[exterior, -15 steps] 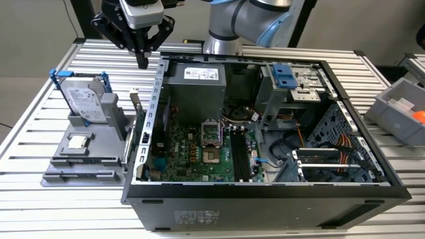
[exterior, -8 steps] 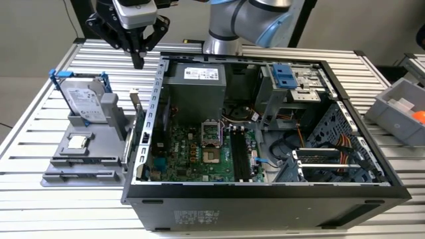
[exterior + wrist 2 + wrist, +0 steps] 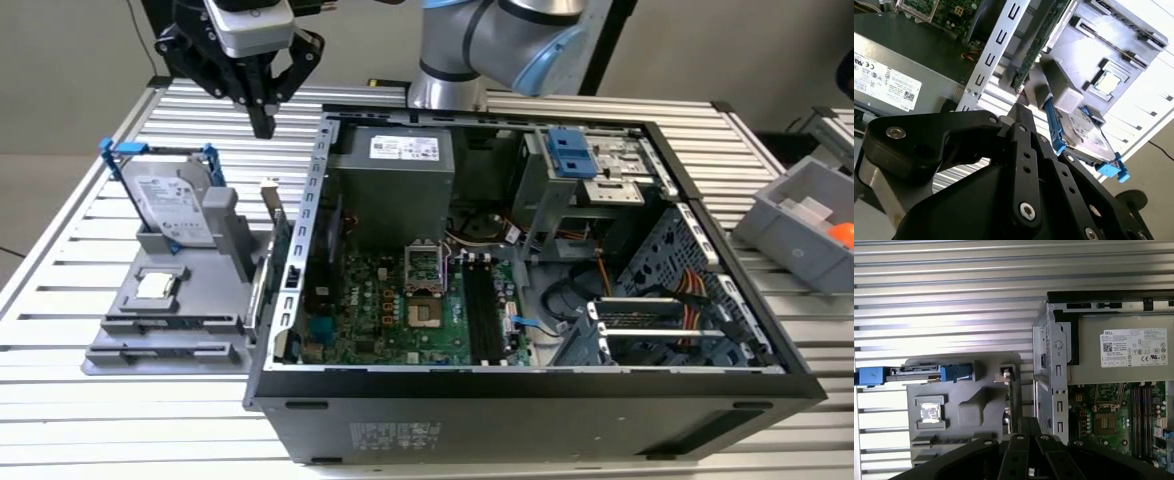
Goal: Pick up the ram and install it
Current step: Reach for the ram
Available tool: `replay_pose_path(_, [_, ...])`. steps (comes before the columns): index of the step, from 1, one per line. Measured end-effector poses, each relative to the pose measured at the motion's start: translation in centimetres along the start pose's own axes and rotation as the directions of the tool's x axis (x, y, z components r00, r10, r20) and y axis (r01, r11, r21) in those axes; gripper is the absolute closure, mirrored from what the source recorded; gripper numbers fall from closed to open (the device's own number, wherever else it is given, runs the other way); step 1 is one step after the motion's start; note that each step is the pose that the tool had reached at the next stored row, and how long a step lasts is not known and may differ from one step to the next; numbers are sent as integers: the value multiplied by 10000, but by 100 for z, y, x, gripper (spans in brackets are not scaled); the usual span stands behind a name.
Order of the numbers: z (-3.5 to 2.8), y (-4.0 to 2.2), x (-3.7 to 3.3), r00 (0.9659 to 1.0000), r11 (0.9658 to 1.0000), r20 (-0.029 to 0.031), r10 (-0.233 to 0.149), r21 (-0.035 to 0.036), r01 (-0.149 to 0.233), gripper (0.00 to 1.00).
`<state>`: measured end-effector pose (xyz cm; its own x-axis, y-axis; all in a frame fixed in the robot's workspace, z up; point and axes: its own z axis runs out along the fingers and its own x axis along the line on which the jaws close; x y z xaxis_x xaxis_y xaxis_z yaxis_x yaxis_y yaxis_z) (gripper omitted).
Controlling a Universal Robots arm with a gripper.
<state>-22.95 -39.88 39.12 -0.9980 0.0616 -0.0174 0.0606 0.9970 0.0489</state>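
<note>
Find the claw (image 3: 263, 120) in the upper left of the exterior view, hanging above the desk (image 3: 67, 235) — clenched tight, gripping nothing. Look well below it in the frame for the ram (image 3: 272, 210): two sticks standing on their long edges in the low slots at the front of the grey holder (image 3: 174, 325), untouched.

For a clean pick, as a judgement: release the claw first, square it across one thin board rather than along it, then come straight down and stay clear of the case wall and the hard drive (image 3: 174, 200).

Count two ram sticks, one hard drive, one holder, one case, one silver chip (image 3: 156, 285) lying in the holder — and one grey bin (image 3: 801, 220) at the right edge.
</note>
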Motion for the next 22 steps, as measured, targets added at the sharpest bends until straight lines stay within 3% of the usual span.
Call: replay_pose_path(22, [-3, -12, 204, 9999, 9999, -9, -170, -2, 170, 100])
